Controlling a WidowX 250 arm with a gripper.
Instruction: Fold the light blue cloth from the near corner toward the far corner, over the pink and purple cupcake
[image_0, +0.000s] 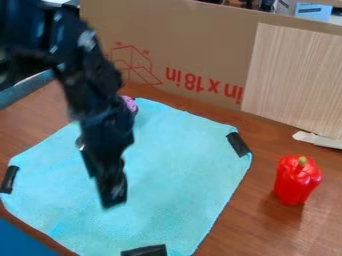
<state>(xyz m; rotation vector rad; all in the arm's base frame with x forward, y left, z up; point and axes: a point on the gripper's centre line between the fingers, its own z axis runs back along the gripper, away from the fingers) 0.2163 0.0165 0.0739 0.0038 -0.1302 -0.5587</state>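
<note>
gripper: black gripper (112, 200), hung tip-down over the cloth; open or closed cannot be told, nothing seen gripped.
cloth: blue cloth (180, 170), spread on the brown table (220, 237) under the gripper; contact cannot be told.
cloth handling: judged light, limp, not fragile; best pinched at a loose edge, away from the black tape (238, 144) (corners are stuck down, so a tug would be resisted).
cloth direction: laid flat, roughly square, one corner pointed at the cardboard (194, 40); no clear long axis.
pepper: red pepper (292, 185), stood on bare wood past the cloth's right edge, well apart from the gripper.
pepper handling: judged light and fairly stiff (toy or real not settled), skin smooth, maybe slippery; best taken across the sides, around the middle.
pepper direction: upright, green stem (302, 161) up, long axis near vertical.
pink thing: pinkish-purple thing (130, 103), partly hidden behind the arm, near the cloth's far corner; axis and handling cannot be told.
</note>
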